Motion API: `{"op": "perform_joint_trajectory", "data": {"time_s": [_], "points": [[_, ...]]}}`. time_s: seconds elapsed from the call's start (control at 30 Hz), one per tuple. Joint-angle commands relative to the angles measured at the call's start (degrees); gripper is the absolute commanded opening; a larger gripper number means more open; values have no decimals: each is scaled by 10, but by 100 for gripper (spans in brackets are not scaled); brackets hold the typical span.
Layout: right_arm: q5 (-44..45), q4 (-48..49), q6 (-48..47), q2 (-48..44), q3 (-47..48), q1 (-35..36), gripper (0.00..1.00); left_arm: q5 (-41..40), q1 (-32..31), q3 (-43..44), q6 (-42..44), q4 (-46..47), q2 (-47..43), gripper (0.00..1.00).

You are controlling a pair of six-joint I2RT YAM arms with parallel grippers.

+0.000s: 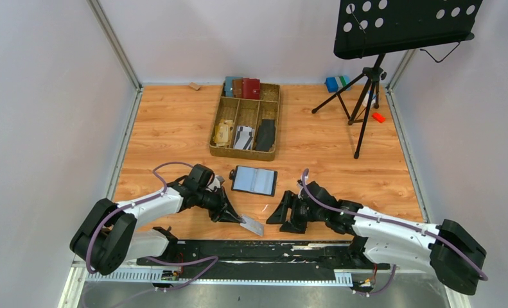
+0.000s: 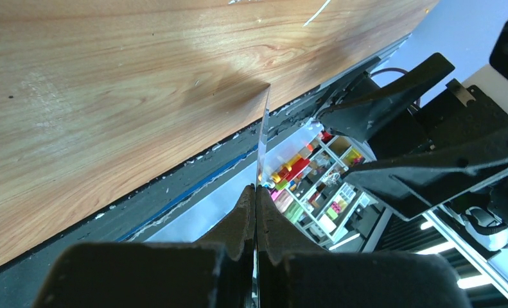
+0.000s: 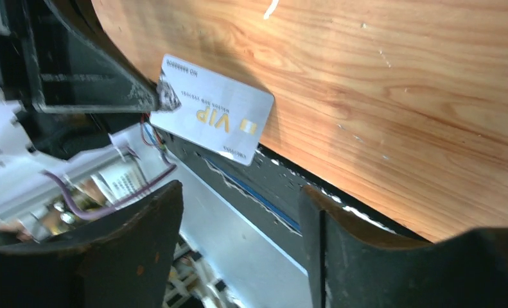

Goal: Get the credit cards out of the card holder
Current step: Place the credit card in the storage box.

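Jaws left: clamped on credit card point(image 1: 252, 225) | jaws right: wide, empty | card holder point(image 1: 254, 180): lying open

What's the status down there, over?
Left gripper shut on one credit card. Right gripper open, empty, facing it. Card holder lies open behind them. Nothing in the way.

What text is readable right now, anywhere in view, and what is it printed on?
"VIP": gold letters on the credit card pinched by the left gripper, seen upside down in the right wrist view.
Smaller print lines on that card: too small to read.
The open card holder: no legible text.
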Motion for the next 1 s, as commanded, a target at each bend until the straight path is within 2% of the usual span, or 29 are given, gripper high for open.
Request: {"op": "perform_joint_trajectory", "data": {"time_s": [0.0,0.1,0.2,0.3,0.47,0.63,0.73,0.97], "points": [[39,35,114,27,31,2,62,1,-2,5,7,3,-11,0],[26,39,129,85,41,3,61,2,-2,4,4,9,-9,0],[3,90,150,125,33,10,59,3,-5,6,2,13,-5,0],[6,66,148,144,41,21,58,1,-8,8,-2,17,-3,0],[2,143,183,168,12,31,49,-3,-16,7,-10,25,-3,0],[-11,151,166,216,46,47,44,-1,-19,-3,-22,43,-3,0],[-11,142,173,216,39,49,43,-2,-20,-4,-25,48,-2,0],[-5,174,189,223,26,50,28,-4,-30,-9,-33,64,5,0]]}}
